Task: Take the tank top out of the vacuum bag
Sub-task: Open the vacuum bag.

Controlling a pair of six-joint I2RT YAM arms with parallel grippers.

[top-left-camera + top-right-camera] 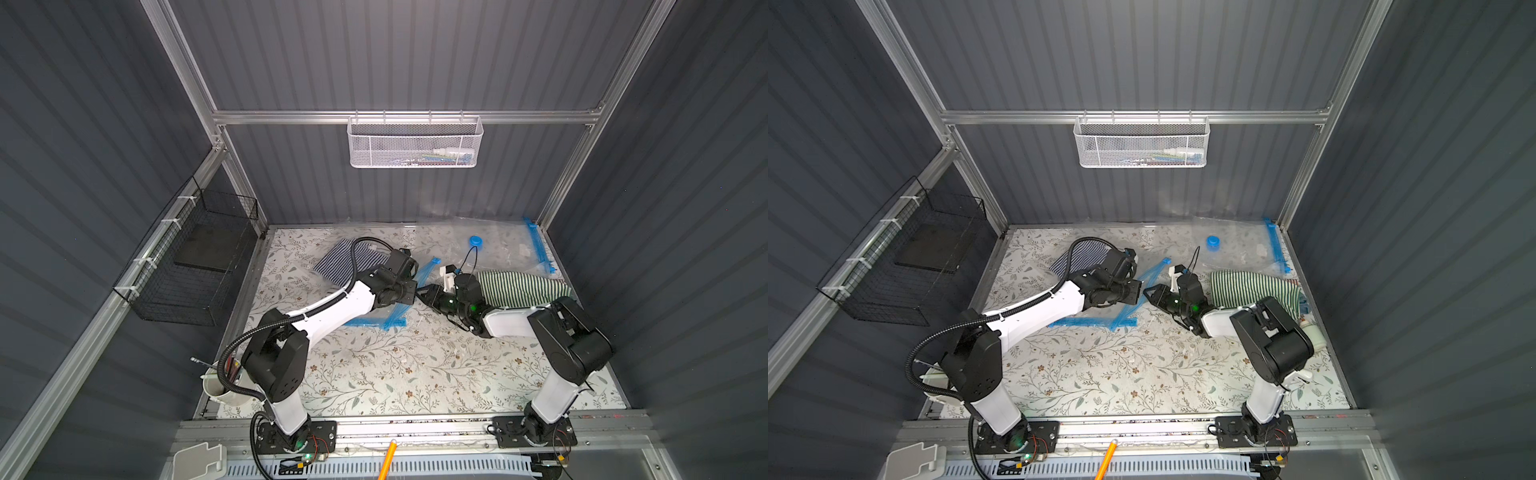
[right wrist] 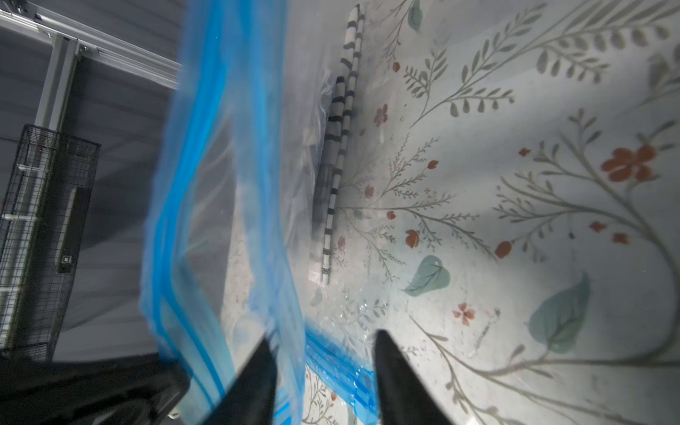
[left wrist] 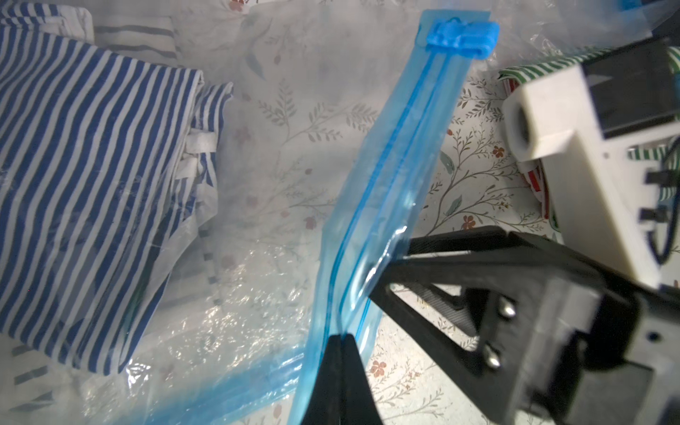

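Blue zip strip [image 3: 386, 184] is clamped in the left tool [image 3: 342, 340] and straddled by the parted right tool [image 2: 325, 336], presumably to open the vacuum bag [image 3: 294, 165].

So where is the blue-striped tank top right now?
In both top views the blue-striped tank top lies at the back left of the table, behind the left arm's wrist, inside the vacuum bag whose blue zip edge the left claw pinches.
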